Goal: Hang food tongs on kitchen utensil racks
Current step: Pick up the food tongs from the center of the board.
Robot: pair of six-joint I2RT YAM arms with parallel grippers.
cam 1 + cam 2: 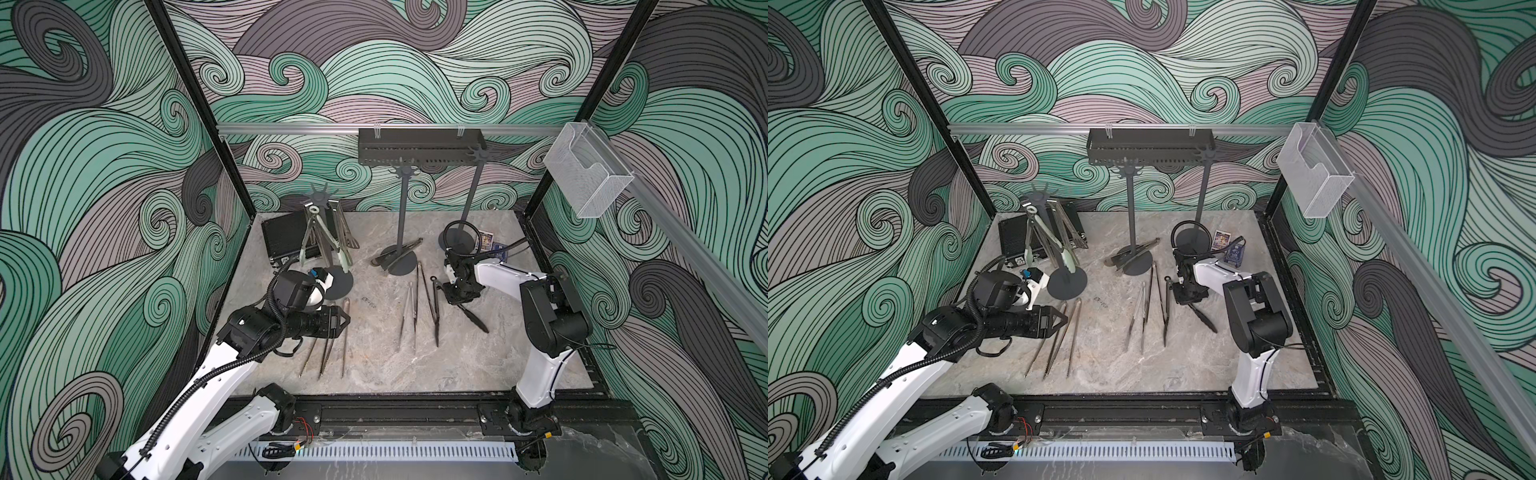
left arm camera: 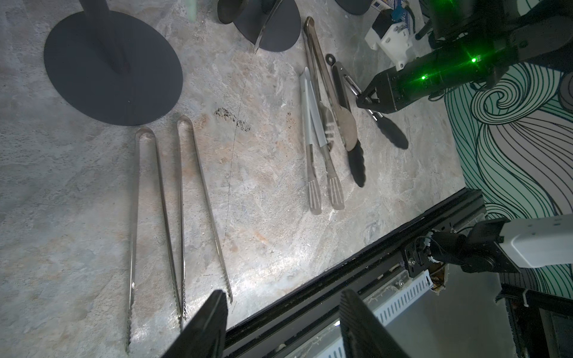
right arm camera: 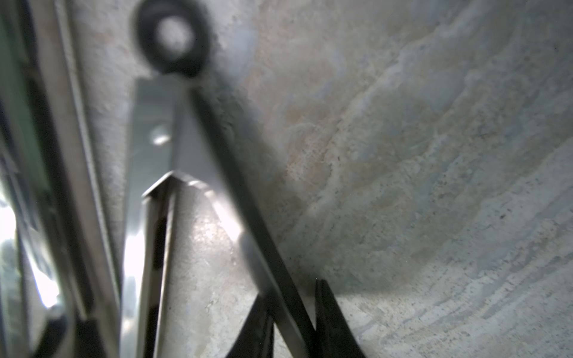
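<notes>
Right gripper pinched on one arm of the black-tipped tongs, nearer the ring than the tip. Fingers sit tight either side of the steel strip. Both arms lie on the worktop, spread apart sideways, and the hanging ring is at the hinged end. Just beside it, toward the left arm, bronze tongs and white-handled tongs lie flat, overlapping.

Left gripper spread, nothing between the fingers, held above two thin steel tongs lying side by side.

Beyond the left gripper, the loaded rack carries pale-green-tipped tongs and a steel pair hung from its prongs. Beyond the right gripper stand the middle rack, with a dark pair across its foot, and the third rack.

Containers: black slotted shelf on the back rail, clear basket on the side rail, both well above either gripper. The shelf's inside isn't readable from here. Through the basket only the wall pattern shows.
</notes>
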